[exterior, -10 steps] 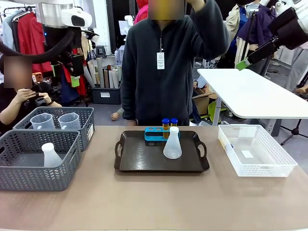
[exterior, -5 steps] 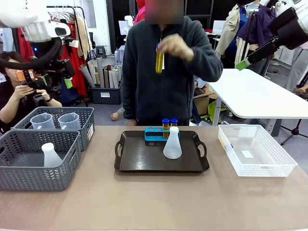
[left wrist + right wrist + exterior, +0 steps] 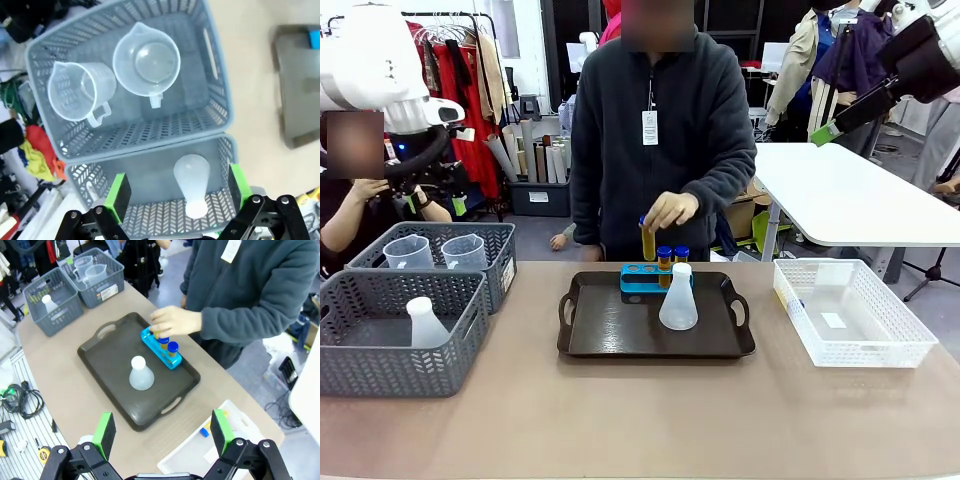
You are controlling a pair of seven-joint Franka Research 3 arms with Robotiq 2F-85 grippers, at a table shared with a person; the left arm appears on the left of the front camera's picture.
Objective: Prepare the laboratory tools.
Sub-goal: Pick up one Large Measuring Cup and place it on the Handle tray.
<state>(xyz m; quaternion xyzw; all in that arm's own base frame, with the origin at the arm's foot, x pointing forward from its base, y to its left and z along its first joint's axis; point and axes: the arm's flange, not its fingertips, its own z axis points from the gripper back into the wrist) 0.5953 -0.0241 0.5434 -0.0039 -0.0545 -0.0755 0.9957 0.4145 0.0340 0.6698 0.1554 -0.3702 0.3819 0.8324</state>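
measuring jugs stand in the far grey basket (image 3: 495, 240) at the table's left: one jug (image 3: 409, 252) beside a second jug (image 3: 465, 252), both clear and upright. just in front of it, the near grey basket (image 3: 380, 375) holds a translucent white basket flask (image 3: 424, 323), also upright. the left gripper (image 3: 178, 187) hangs above these two baskets, its jaws wide apart with nothing held. from its wrist camera the basket flask shows lower down, between the green pads.

at the table's middle a dark tray (image 3: 620, 345) carries a blue rack (image 3: 638, 279) along its far edge. a tray flask (image 3: 678, 298) stands upright just in front of the rack's right end. two rack tubes (image 3: 664, 258), yellow-orange with blue caps, stand side by side in that right end. the person's hand (image 3: 670, 210) grips a third tube (image 3: 648, 241) by its top and holds it upright over the rack, left of the other two. whether its foot sits in a hole i cannot tell.

right of the tray, and apart from it, a white mesh basket (image 3: 870, 355) rests on the table. from the right wrist camera, a small blue-capped thing lies inside it, too small to tell more. the right gripper (image 3: 162, 431) hangs high above the table, looking down on the tray, its jaws apart and empty.
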